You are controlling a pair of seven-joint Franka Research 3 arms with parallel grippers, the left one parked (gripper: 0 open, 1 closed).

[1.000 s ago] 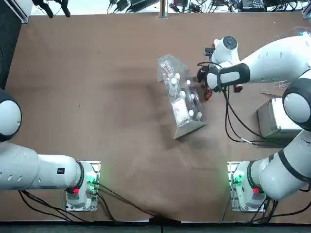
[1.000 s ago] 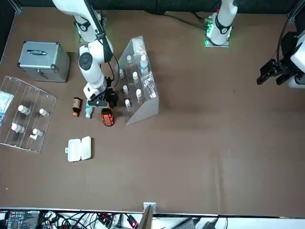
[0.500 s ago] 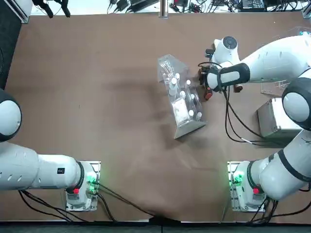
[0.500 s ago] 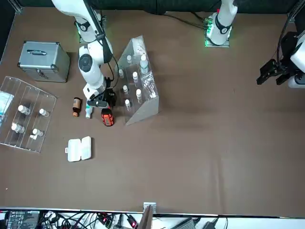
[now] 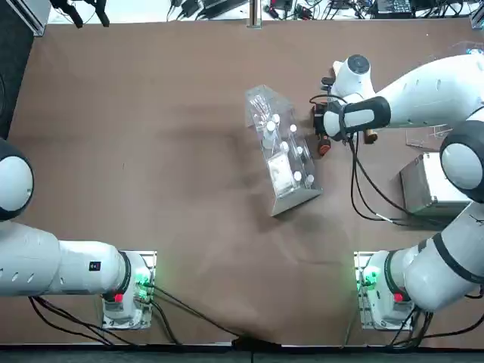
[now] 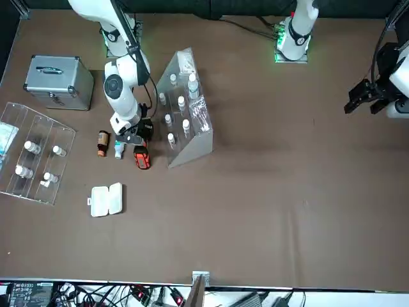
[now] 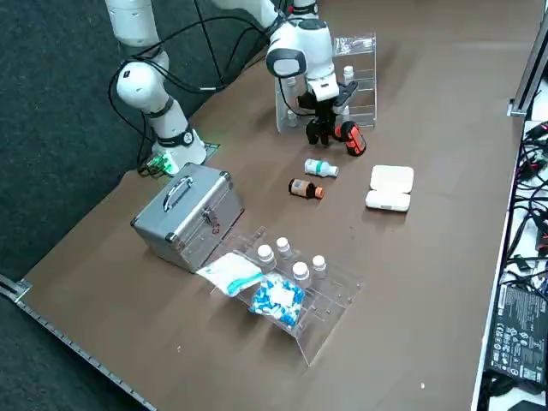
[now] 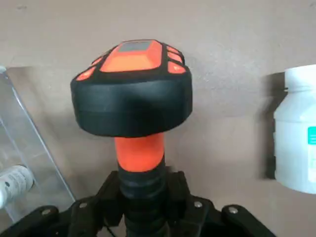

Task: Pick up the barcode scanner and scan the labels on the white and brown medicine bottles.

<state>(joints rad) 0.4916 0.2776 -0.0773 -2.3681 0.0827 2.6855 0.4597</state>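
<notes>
Front view: grasping scanner point(image 6: 142, 160) in right gripper point(image 6: 144, 137) near white bottle point(image 6: 119, 149); grip seemingly just closed, lifting next, then scanning: aim toward ten o'clock, at bottle's label.

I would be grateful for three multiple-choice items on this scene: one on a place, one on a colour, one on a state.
1. Where is the white bottle with the teal band?
A) Inside the silver case
B) On the table beside the brown bottle
C) On the open white box

2. What colour is the scanner's handle below its black head?
A) Blue
B) Green
C) Orange-red

3. What is the right gripper doing?
A) Gripping the scanner's handle
B) Gripping the brown bottle
C) Resting on the silver case

Key:
1 B: the right side view shows the white bottle lying near the brown bottle.
2 C: the wrist view shows an orange-red section under the head of the scanner.
3 A: the right gripper has its fingers on either side of the scanner's ribbed black grip.
</notes>
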